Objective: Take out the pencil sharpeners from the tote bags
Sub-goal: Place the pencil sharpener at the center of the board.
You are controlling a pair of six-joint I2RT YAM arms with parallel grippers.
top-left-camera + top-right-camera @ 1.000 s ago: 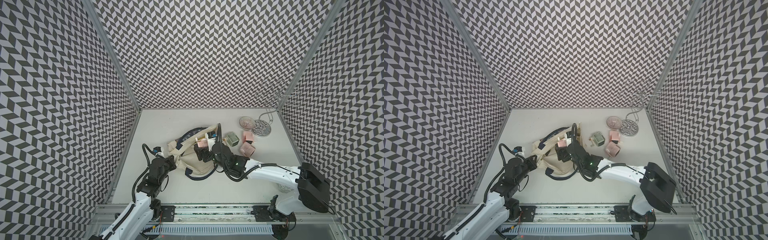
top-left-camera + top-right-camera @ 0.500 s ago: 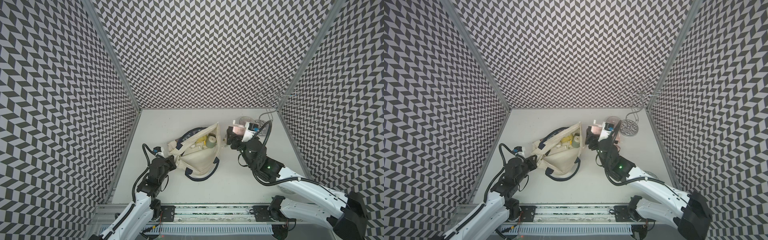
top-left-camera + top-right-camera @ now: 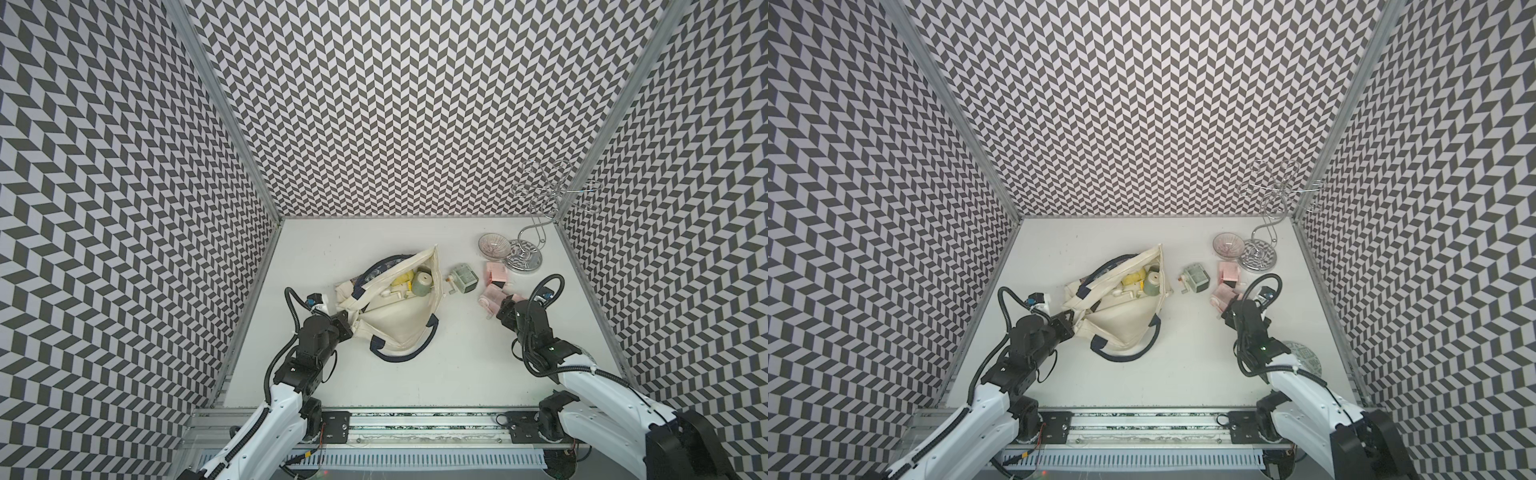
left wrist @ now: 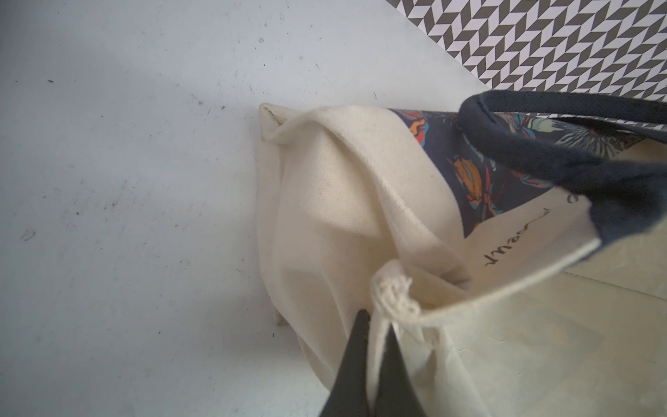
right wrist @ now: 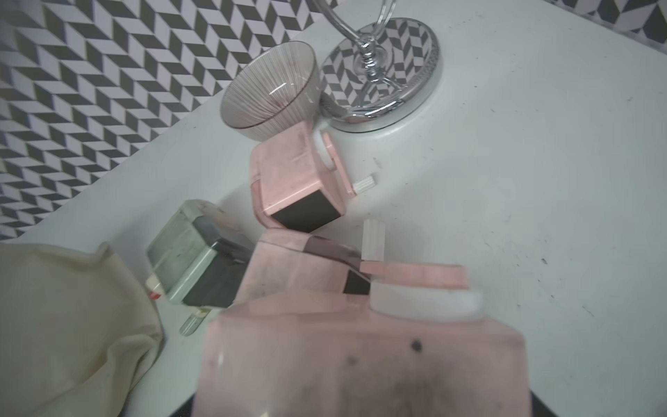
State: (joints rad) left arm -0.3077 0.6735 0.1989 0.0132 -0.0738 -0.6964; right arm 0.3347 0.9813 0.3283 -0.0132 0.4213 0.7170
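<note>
Left wrist view: we see the left gripper (image 4: 375, 325) pinched shut on a seam of the cream canvas tote bag (image 4: 325, 216). In both top views the bag lies left of centre, a yellow plastic sharpener (image 3: 401, 279) inside its mouth. At right, the right gripper (image 3: 500, 308), jaws wide, clasps a pastel pink plastic pencil sharpener (image 5: 361, 353).

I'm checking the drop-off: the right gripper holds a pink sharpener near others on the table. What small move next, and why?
Probably ease the held pink sharpener down onto the bare table and open the right gripper. It is clear of the tote bag, close by the two pink sharpeners already out; more show in the bag, which the left gripper pinches.
</note>
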